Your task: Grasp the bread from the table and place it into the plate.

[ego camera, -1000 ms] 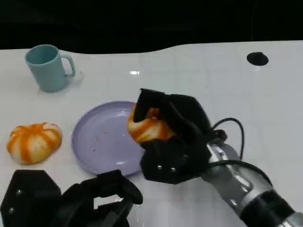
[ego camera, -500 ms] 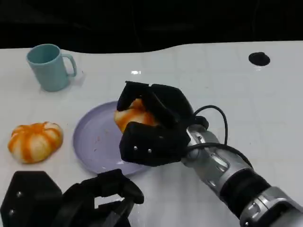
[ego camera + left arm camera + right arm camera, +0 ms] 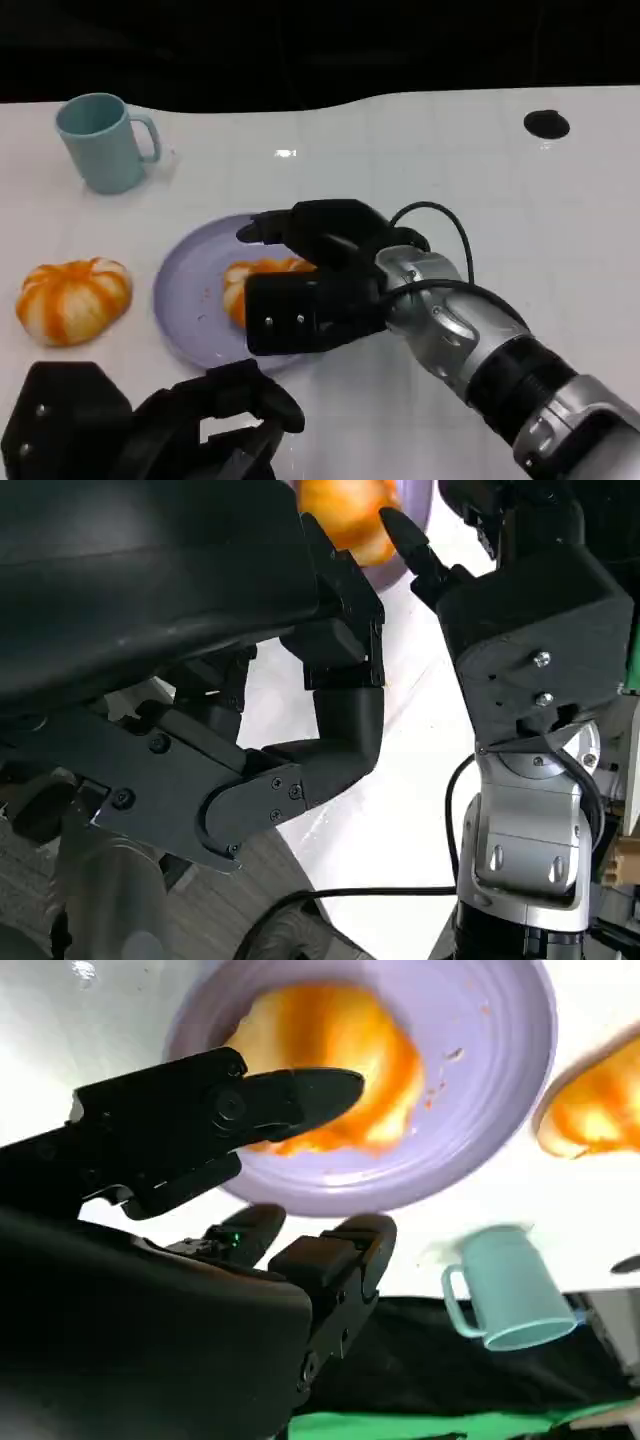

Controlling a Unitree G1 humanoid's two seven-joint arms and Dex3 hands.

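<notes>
Nearest the robot, the left hand (image 3: 150,425) sits low over the white worktop (image 3: 520,200), fingers curled inward with nothing in them. Just beyond it lies the lilac plate (image 3: 190,300), and on the plate rests the bread (image 3: 240,285), an orange and white roll. The right hand (image 3: 315,275) reaches in from the right over the plate's right half, its fingers apart: some arch over the top of the bread and the thumb lies on its near side. In the right wrist view the bread (image 3: 330,1080) lies on the plate (image 3: 500,1080) beyond the fingers (image 3: 290,1095), which stand spread; whether they touch the bread cannot be told. To the plate's left, apart from it, sits a second roll (image 3: 72,300). Farther back on the left stands a teal mug (image 3: 100,142), upright with its handle to the right. A small black disc (image 3: 544,124) lies at the far right.
</notes>
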